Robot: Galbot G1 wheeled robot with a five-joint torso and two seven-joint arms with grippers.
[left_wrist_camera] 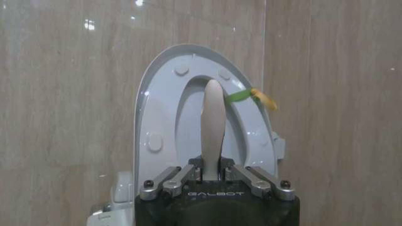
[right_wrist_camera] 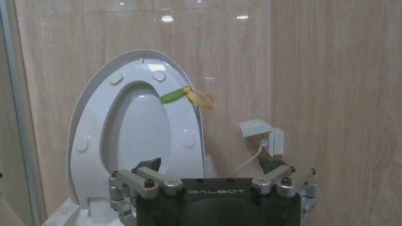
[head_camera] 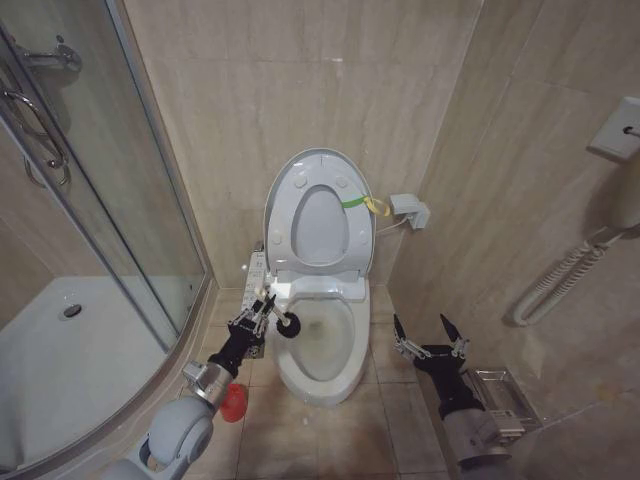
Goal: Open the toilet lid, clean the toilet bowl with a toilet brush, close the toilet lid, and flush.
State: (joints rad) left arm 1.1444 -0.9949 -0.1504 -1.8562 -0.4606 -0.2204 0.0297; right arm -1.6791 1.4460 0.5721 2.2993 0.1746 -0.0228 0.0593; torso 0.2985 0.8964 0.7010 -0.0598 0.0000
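Observation:
The toilet lid stands upright against the back wall, the ring seat raised against it, a yellow-green band tied at its edge. Below it the toilet bowl lies uncovered, with a white button strip at its left side. My left gripper is shut on the toilet brush, whose black head rests at the bowl's left rim. In the left wrist view the pale handle rises from my left gripper in front of the lid. My right gripper hangs open to the right of the bowl, holding nothing, and faces the lid.
A small red cup stands on the floor left of the bowl, under my left arm. A glass shower enclosure closes off the left. On the right are a wall box, a coiled white hose and a metal rack.

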